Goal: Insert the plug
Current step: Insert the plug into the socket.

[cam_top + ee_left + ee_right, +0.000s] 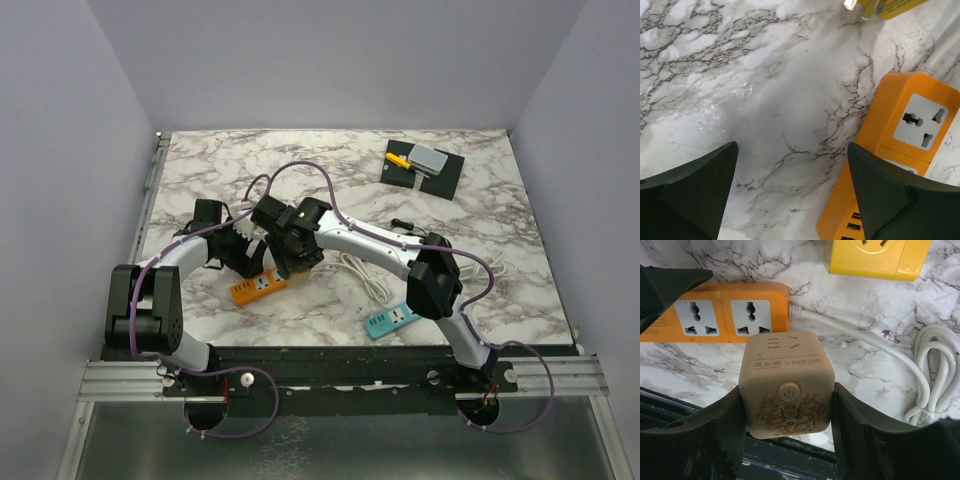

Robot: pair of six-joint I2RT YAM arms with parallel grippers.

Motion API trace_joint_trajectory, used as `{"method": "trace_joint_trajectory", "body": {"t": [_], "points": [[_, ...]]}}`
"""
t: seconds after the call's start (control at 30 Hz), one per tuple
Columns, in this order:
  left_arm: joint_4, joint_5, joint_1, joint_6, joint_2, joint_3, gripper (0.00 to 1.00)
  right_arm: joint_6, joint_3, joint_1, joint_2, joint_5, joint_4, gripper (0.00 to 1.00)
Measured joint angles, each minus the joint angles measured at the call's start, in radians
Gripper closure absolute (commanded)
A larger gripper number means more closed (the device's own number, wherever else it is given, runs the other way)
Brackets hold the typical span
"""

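Observation:
My right gripper is shut on a beige cube plug with a power button and a dragon print, held above the table. Beyond it lies the orange power strip, showing two grey sockets. In the top view the right gripper hangs just beyond the strip. My left gripper is open and empty over bare marble, its right finger over the strip's edge. It sits left of the right gripper in the top view.
A yellow cube socket lies just past the orange strip. The strip's white cable is coiled to the right. A teal power strip lies near the front edge. A black mat with small parts sits at the back right.

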Motion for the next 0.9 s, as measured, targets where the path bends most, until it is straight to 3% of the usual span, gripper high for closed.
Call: {"method": "trace_joint_trajectory", "body": {"t": [0.3, 0.47, 0.67, 0.9], "points": [[-0.08, 0.026, -0.016, 0.066, -0.022, -0.001, 0.2, -0.006, -0.163, 0.001, -0.088, 0.023, 0.028, 0.99], [-0.098, 0.067, -0.019, 0.088, -0.02, 0.003, 0.02, -0.006, -0.301, 0.001, -0.177, 0.024, 0.068, 0.99], [-0.108, 0.08, -0.003, 0.048, -0.008, 0.069, 0.01, -0.006, -0.361, 0.001, -0.266, 0.029, 0.098, 0.99], [-0.097, 0.151, 0.183, -0.09, 0.079, 0.226, 0.01, -0.018, -0.346, 0.001, -0.281, 0.028, 0.121, 1.0]]}}
